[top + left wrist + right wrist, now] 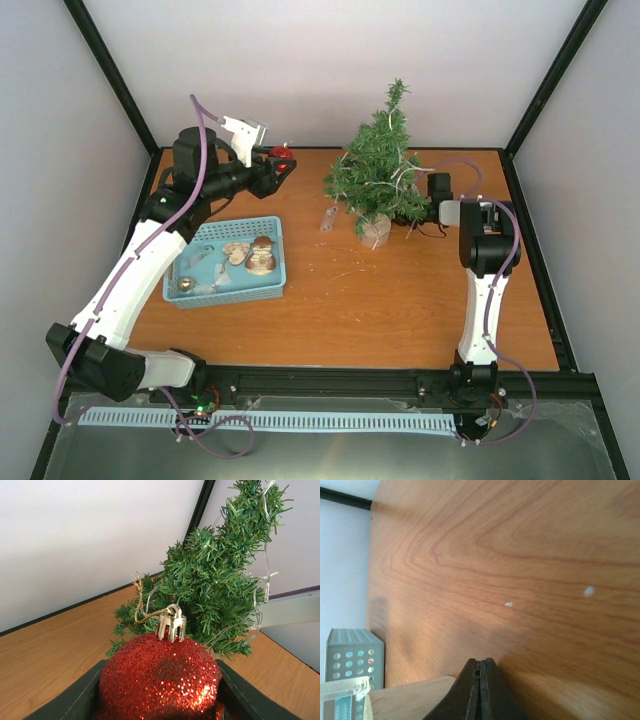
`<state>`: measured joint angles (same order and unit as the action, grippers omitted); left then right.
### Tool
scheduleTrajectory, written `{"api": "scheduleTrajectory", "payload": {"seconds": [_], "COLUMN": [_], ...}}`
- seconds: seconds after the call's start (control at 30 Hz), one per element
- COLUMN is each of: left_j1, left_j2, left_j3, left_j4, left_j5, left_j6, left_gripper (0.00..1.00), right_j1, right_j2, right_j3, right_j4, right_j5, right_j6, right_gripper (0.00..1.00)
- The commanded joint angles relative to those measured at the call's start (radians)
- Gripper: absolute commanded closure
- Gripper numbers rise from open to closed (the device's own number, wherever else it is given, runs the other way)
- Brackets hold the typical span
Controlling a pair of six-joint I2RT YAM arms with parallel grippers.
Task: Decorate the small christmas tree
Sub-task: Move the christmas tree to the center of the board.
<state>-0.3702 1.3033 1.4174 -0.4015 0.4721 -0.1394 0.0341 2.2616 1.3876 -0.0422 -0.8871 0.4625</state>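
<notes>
The small christmas tree (pixel 380 165) stands at the back middle of the table on a round pale base (pixel 376 231), with a thin light string over its dark green branches. My left gripper (pixel 283 166) is held above the table to the tree's left, shut on a red glitter ball (pixel 160 680) with a gold cap and a gold loop (pixel 142 607). In the left wrist view the tree (pixel 215 585) rises just behind the ball. My right gripper (pixel 481 662) is shut with nothing showing between its fingers. It lies low beside the pale base (pixel 410 700), under the tree's right branches (pixel 420 212).
A blue basket (pixel 276 262) holding several ornaments sits on the left of the table, and shows at the left edge of the right wrist view (pixel 352 655). A small clear object (pixel 327 218) lies just left of the tree. Black frame posts and white walls enclose the table.
</notes>
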Motion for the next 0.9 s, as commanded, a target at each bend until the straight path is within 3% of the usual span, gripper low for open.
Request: {"api": "scheduleTrajectory", "payload": {"seconds": [0.0, 0.87], "left_j1": [0.004, 0.004], "left_j2": [-0.026, -0.028], "left_j3": [0.020, 0.005], "left_j4": [-0.003, 0.010], "left_j5": [-0.021, -0.008], "left_j6": [0.018, 0.002], "left_gripper": [0.60, 0.60], "right_j1": [0.030, 0.141], "right_j2": [0.020, 0.039], "right_j3": [-0.012, 0.061], "right_j4": [-0.019, -0.182], "right_j5": [-0.045, -0.148], "right_j6": [-0.038, -0.256], "right_gripper": [0.97, 0.96]}}
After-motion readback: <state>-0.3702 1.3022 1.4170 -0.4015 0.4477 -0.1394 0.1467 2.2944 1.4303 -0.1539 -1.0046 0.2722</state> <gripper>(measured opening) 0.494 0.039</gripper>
